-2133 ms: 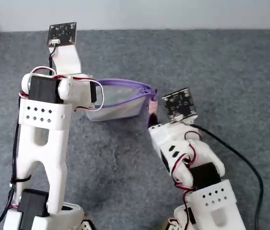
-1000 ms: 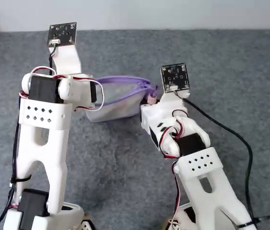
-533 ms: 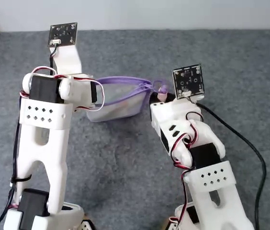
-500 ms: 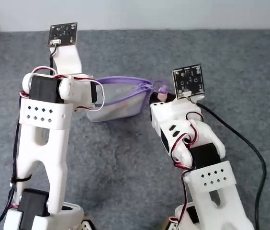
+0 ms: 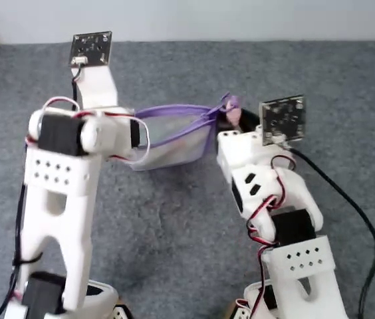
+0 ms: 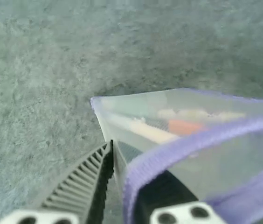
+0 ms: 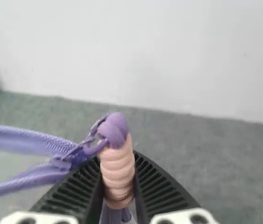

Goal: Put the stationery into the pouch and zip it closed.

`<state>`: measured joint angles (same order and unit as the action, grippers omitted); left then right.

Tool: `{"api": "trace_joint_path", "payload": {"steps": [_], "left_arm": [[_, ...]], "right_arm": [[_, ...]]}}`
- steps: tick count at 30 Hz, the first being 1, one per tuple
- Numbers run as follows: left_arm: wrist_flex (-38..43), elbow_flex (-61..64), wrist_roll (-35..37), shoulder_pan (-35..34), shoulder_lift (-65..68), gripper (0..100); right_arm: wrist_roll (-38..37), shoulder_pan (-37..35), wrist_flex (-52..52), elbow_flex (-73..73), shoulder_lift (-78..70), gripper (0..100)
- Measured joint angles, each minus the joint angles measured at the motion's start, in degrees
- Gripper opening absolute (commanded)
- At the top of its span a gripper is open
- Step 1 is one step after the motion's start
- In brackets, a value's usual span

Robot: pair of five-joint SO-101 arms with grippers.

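Observation:
A clear pouch (image 5: 171, 143) with a purple zipper band hangs stretched between my two arms above the grey carpet. My left gripper (image 6: 117, 163) is shut on the pouch's (image 6: 178, 126) end corner, and pale and orange stationery (image 6: 180, 125) shows through its wall. At the other end my right gripper (image 7: 116, 186) is shut on the pink ribbed zipper pull (image 7: 117, 172), which has a purple tip and sits at the zipper's end (image 5: 226, 106). The purple zipper tape (image 7: 29, 142) runs away from the pull toward the left arm.
Grey carpet (image 5: 174, 232) covers the table around both arms. A pale wall (image 5: 207, 20) runs along the far edge. A black cable (image 5: 347, 206) trails beside the right arm.
My right arm has pulled the zipper pull higher and away from the left arm, tightening the zipper band. The left arm has shifted slightly right with the pouch.

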<state>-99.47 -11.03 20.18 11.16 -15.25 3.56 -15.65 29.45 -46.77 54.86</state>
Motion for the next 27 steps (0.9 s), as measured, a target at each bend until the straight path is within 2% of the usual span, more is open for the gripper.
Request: {"api": "trace_joint_path", "payload": {"steps": [6, 10, 14, 19, 27], "left_arm": [[0.0, 5.2, 0.2, 4.9, -6.9, 1], [0.0, 7.1, 0.2, 5.6, -8.5, 1], [0.0, 7.2, 0.2, 5.6, -8.5, 1], [0.0, 7.2, 0.2, 5.5, -8.5, 1], [0.0, 7.2, 0.2, 5.6, -8.5, 1]], "right_arm": [[-2.9, 0.5, -4.5, 0.0, 0.0, 0.8], [-3.3, 0.5, -4.0, 0.0, 0.1, 0.8], [-3.3, 0.4, 2.9, 0.4, 0.4, 2.7], [-2.4, -1.5, 12.9, 0.4, -0.1, 13.3], [0.3, -1.9, 14.9, -2.8, -0.3, 14.7]]}}
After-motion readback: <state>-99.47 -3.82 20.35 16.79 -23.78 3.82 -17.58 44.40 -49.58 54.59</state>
